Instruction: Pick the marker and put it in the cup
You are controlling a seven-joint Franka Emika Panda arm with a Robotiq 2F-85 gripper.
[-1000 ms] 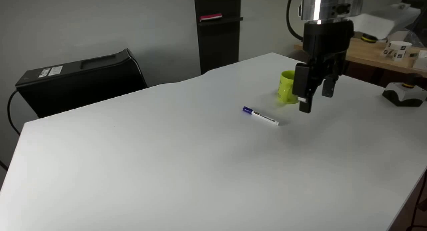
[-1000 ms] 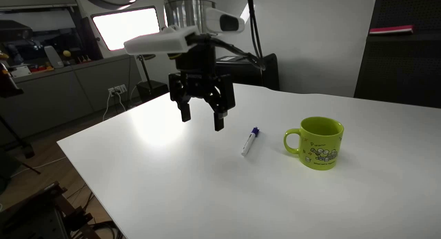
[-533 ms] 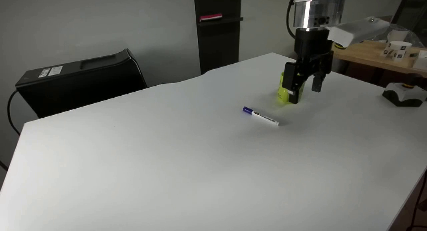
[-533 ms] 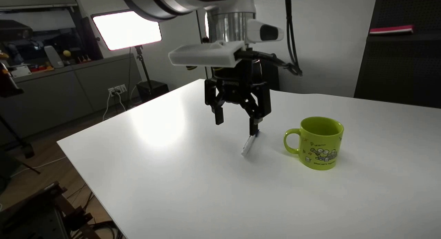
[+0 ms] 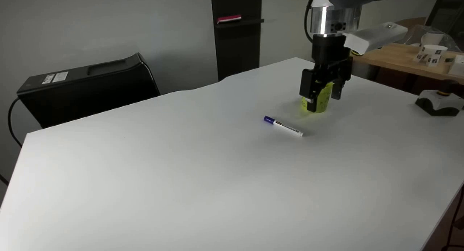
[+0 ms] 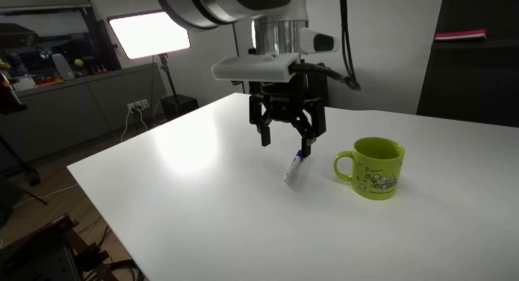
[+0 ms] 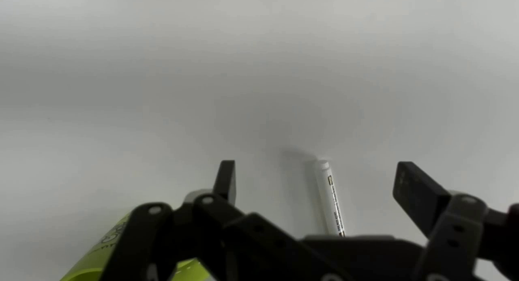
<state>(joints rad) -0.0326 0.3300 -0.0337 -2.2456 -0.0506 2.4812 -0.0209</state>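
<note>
The marker, white with a blue cap, lies on the table in both exterior views (image 5: 289,128) (image 6: 292,170). In the wrist view its white body (image 7: 329,198) shows between the open fingers, and its cap end is hidden behind the gripper body. The yellow-green cup stands upright with its handle toward the marker (image 6: 375,173); it is partly hidden behind the gripper in an exterior view (image 5: 322,103) and shows at the bottom left of the wrist view (image 7: 91,260). My gripper (image 6: 286,143) is open and empty above the table, near the marker's cap end (image 5: 324,100) (image 7: 317,173).
The white table (image 5: 163,178) carries a grey and black device with a dark knob (image 5: 439,103) near its edge. A black box-shaped unit (image 5: 90,88) stands by the wall behind the table. A lamp panel (image 6: 150,34) stands beyond the table.
My gripper has moved across the table to the marker, fast at first and only slightly over the last half second. It stays open. The marker and cup have not moved.
</note>
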